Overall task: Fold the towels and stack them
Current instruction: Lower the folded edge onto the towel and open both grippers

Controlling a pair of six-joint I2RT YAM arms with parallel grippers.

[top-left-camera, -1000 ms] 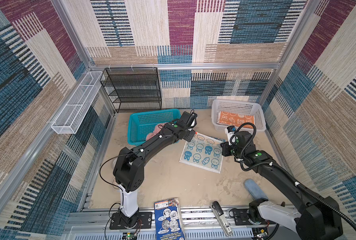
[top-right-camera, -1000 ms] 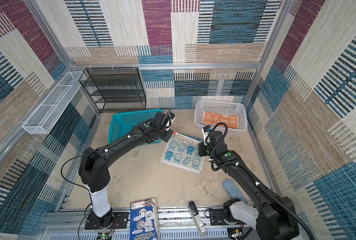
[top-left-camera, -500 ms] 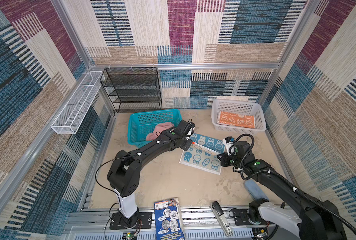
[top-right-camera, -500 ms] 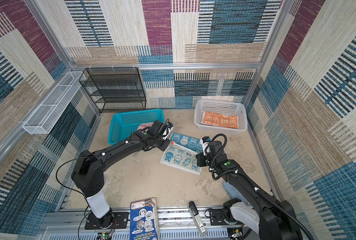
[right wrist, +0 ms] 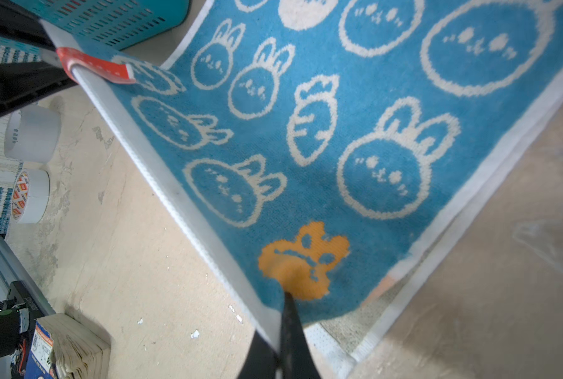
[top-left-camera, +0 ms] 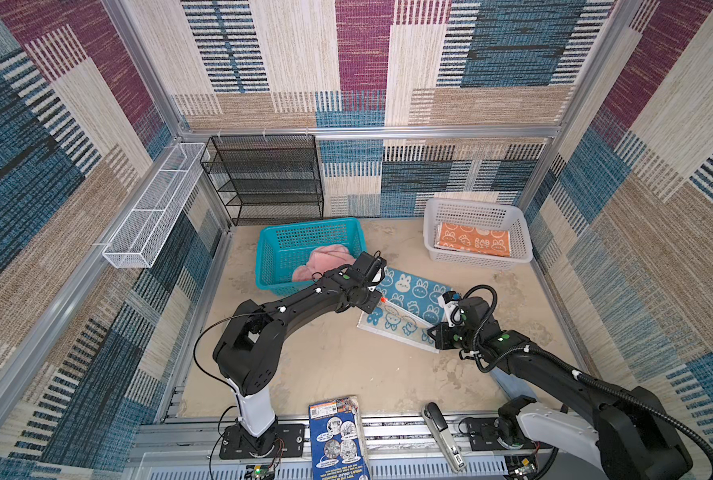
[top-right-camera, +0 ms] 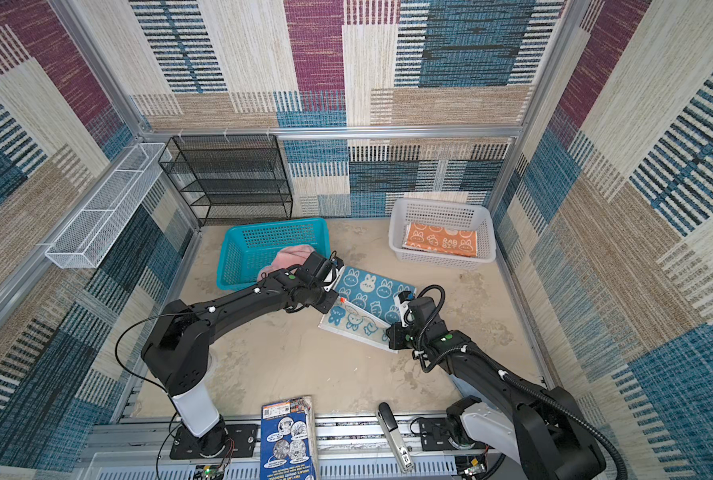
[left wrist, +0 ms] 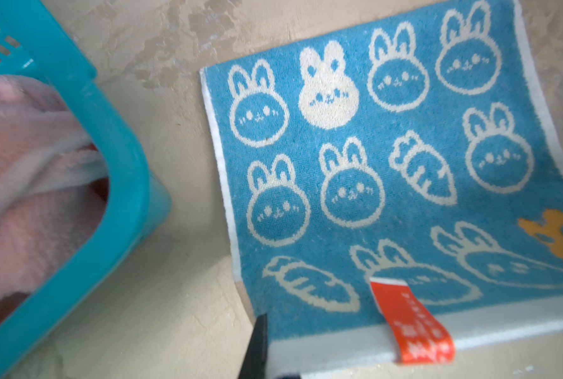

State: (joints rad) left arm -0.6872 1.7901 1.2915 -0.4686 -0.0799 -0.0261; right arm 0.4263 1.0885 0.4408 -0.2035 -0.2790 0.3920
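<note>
Left gripper point(top-left-camera: 377, 302) and right gripper point(top-left-camera: 431, 331) are each pinched tight on one corner of the raised hem of the blue towel point(top-left-camera: 415, 291). The hem runs straight between them. The towel's free edge lies flat on the table point(top-left-camera: 325, 365), on the robot's side of the fingers, with a pale strip uncovered between. Towels, three: blue here, orange towel point(top-left-camera: 473, 241) folded in the white basket point(top-left-camera: 477, 204), pink towel point(top-left-camera: 321, 261) bunched in the teal basket point(top-left-camera: 269, 266).

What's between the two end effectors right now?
The blue towel; its white hem, pinched by the left end effector and right end effector, runs between them, as the right wrist view shows.
</note>
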